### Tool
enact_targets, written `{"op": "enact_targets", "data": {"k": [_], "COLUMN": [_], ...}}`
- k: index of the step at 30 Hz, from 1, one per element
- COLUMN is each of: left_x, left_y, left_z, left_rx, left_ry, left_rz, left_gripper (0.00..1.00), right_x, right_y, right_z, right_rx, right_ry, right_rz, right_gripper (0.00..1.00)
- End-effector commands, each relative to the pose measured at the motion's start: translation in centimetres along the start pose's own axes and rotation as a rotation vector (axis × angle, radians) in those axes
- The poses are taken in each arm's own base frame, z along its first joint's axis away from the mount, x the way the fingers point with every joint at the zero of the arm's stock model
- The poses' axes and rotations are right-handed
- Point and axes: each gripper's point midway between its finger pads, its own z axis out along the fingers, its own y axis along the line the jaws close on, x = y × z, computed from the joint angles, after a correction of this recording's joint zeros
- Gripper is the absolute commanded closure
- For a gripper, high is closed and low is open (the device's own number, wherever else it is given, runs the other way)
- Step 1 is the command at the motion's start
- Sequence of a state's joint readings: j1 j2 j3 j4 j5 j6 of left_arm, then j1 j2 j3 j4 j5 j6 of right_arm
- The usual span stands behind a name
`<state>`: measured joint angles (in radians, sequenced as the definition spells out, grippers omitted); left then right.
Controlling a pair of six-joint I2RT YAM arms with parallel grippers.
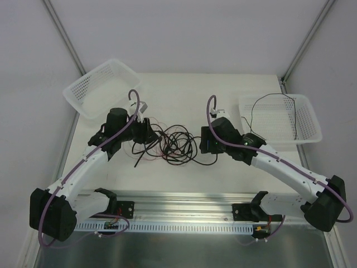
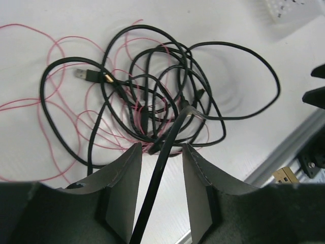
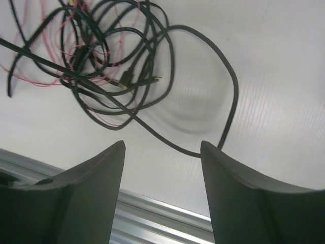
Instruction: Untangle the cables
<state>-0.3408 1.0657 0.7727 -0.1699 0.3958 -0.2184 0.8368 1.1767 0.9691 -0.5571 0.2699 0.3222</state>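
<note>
The cables (image 1: 175,144) lie in one tangled heap mid-table, between my two grippers: black loops wound through thin red wires (image 2: 56,56). A black lead ends in a metal plug (image 2: 86,74). My left gripper (image 2: 161,145) (image 1: 148,137) sits at the heap's left edge with its jaws apart. One black strand (image 2: 152,198) runs lengthwise through the gap, with space on both sides. My right gripper (image 3: 162,143) (image 1: 205,144) is open and empty at the heap's right edge. A black loop (image 3: 231,96) curves just past its fingertips.
A white mesh basket (image 1: 100,86) stands at the back left. A second basket (image 1: 309,120) at the back right holds a thin black wire (image 1: 268,109). A metal rail (image 1: 184,204) runs along the table's near edge, in front of the arm bases.
</note>
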Motion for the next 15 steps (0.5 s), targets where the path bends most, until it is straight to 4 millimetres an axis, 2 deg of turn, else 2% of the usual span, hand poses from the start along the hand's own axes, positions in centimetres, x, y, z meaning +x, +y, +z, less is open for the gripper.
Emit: {"op": "enact_targets", "data": {"k": [1,4,7,8,12,15], "left_x": [-0.6,-1.2,-1.7,-2.0,-3.4,-2.9], "left_y": [-3.5,-5.1,-5.6,-5.8,-7.0,-5.8], "left_z": [-0.5,-1.5,-2.5,-2.8,-4.8,-4.5], "left_rx": [0.176,0.225,0.227,0.221,0.239,0.187], "left_ry": [-0.027,-0.066,-0.113,-0.129,-0.204,-0.208], "left_rz": [0.076,0.124,0.141,0.143,0.163,0.169], "left_gripper": [1.0,1.0,1.0,1.0,1.0,1.0], "right_x": [-3.5,-3.8,-3.4,-3.0,-2.2,-1.1], "right_y": [3.3,5.5,6.9,7.0,7.6,9.4], "right_z": [-2.8,-3.7,-3.5,-3.1,-1.4,-1.1], "right_rx": [-0.148,-0.269,-0.354,-0.359,-0.376,-0.485], "right_ry": [-0.097,-0.126,-0.122,-0.115,-0.096,-0.074], "right_rz": [-0.032,-0.089,-0.108,-0.108,-0.077,-0.088], "right_gripper": [0.35,0.35,0.34,0.3,0.28,0.24]}}
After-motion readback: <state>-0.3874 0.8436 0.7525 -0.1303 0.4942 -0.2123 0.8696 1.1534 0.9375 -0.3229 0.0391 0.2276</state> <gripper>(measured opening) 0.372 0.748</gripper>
